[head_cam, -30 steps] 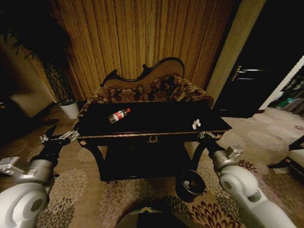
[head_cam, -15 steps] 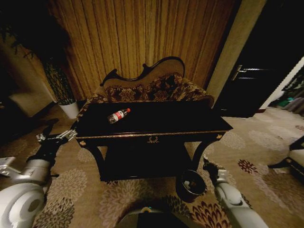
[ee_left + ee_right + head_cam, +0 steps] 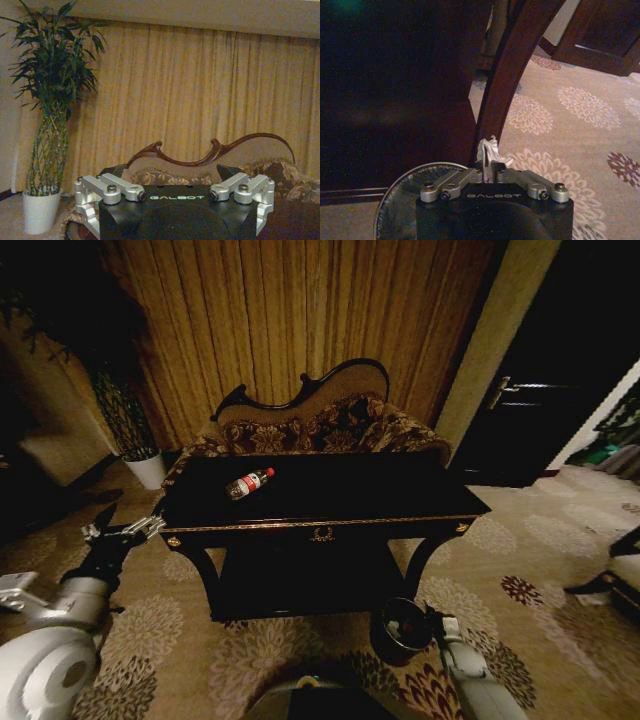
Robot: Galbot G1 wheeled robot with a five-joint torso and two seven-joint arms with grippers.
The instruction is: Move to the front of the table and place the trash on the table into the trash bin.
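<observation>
Right gripper [image 3: 488, 172] lower now, white wad [image 3: 490, 150] pinched, "GALBOT" lettering.

"GALBOT" reads in pale letters on the black housing of the left pincer [image 3: 174, 196], just between its two silver finger mounts. The same word, "GALBOT", sits on the black housing of the right pincer [image 3: 489, 172], fainter, below the finger links. The bottle [image 3: 249, 483] near the tabletop's back left corner wears a red-white label, its print too small to read.
</observation>
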